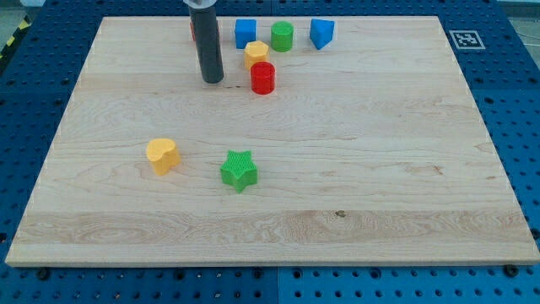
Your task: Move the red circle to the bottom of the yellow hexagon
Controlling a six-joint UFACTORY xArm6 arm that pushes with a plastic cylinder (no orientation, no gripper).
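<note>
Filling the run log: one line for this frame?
tip: left of red circle, apart | red circle: just below yellow hexagon, touching | goal: apparently met | elsewhere: green star, yellow heart

- My rod came down from the view's top edge, left of centre, standing near upright with a slight lean.
- Rod was dark and straight; a paler collar showed where it met the frame edge.
- My tip (213,80) sat at surface height in the upper part of the view.
- Nothing touched my tip; it stood alone.
- The arm above the rod was out of frame, so its pose could not be told.
</note>
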